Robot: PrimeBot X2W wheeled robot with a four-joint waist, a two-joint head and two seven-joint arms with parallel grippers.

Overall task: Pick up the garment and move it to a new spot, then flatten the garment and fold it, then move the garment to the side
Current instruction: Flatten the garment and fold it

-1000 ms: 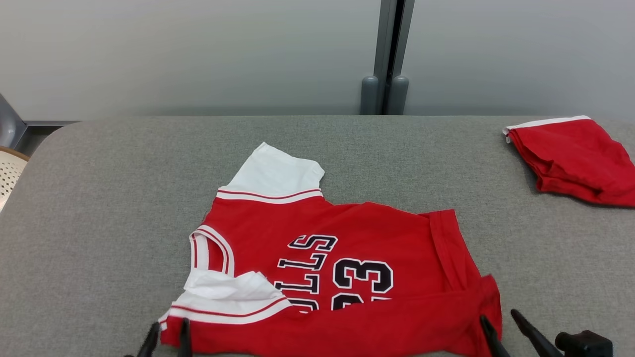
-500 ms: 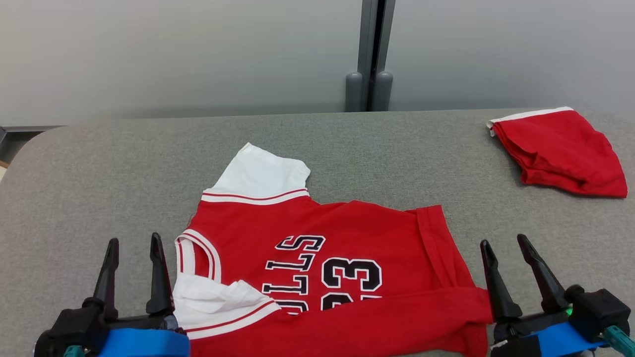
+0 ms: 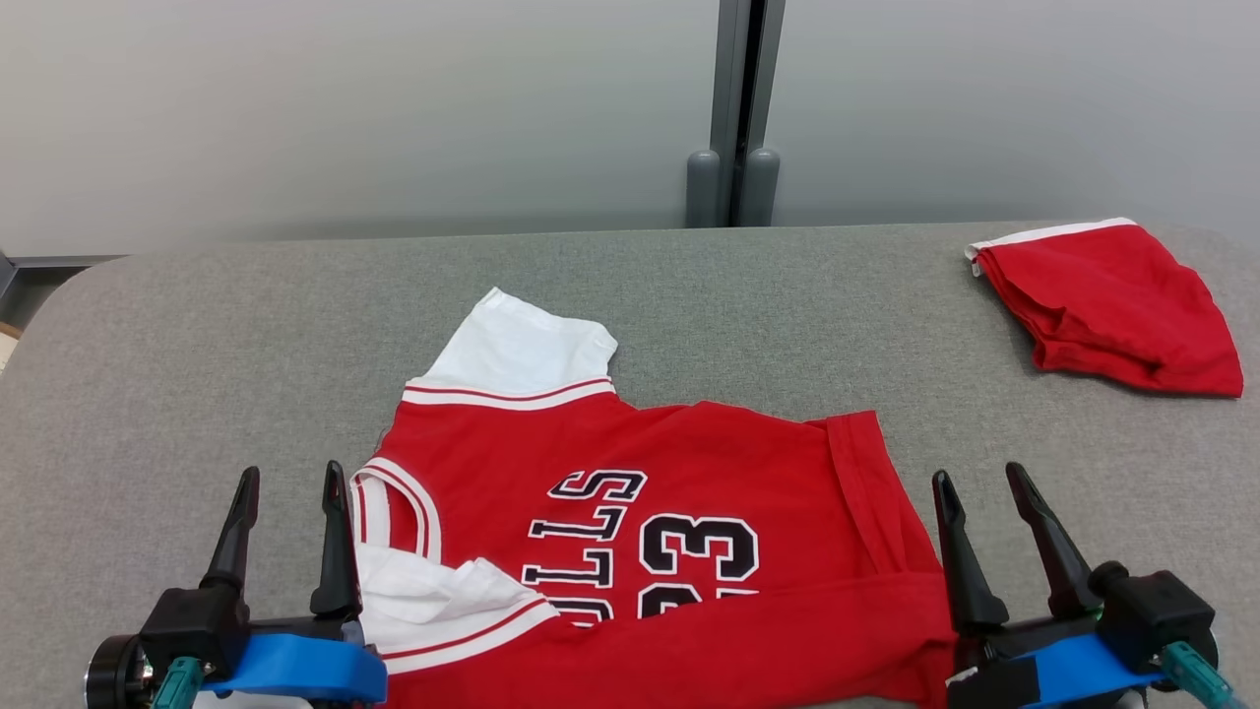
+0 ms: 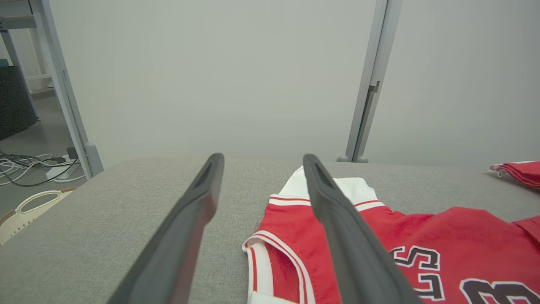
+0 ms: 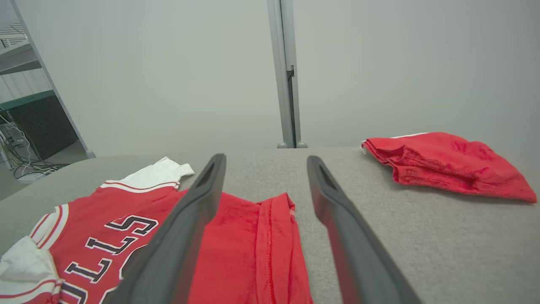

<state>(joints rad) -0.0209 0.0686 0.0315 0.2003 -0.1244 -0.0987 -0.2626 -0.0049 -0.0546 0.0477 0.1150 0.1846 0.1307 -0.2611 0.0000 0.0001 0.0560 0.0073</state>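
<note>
Two pairs of jaws stand wide and empty at the near edge of the bench (image 3: 689, 286), the left jaws just beside the garment's neck end and the right jaws just beside its hem end. Neither grips any cloth. The garment (image 3: 689, 463), a red jersey with white sleeves, lies sideways across the near middle of the bench, with its neck opening (image 3: 394, 502) toward the robot's left and its hem (image 3: 866, 473) toward the right. Its near long side is turned up over the front as a red band (image 3: 748, 640) that covers the lower part of the black and white lettering (image 3: 650, 537). I judge that the fold is the step in hand, with one lengthwise turn laid and the far half not yet brought over. The next move likely calls for both arms to reach across to the far edge, one taking the cloth near the far sleeve (image 3: 522, 345) and the other near the far hem corner, and to draw them toward the robot together so the edges meet evenly. The near sleeve (image 3: 433, 581) looks crumpled and turned in over the front at the band's left end, so it may want smoothing first or the fold will sit lumpy. The cloth looks thin and limp, with a crease running beside the hem, and the far sleeve lies flat and spread on the grey surface. Well apart at the far right lies another red garment (image 3: 1112, 305), already bunched into a small bundle.
</note>
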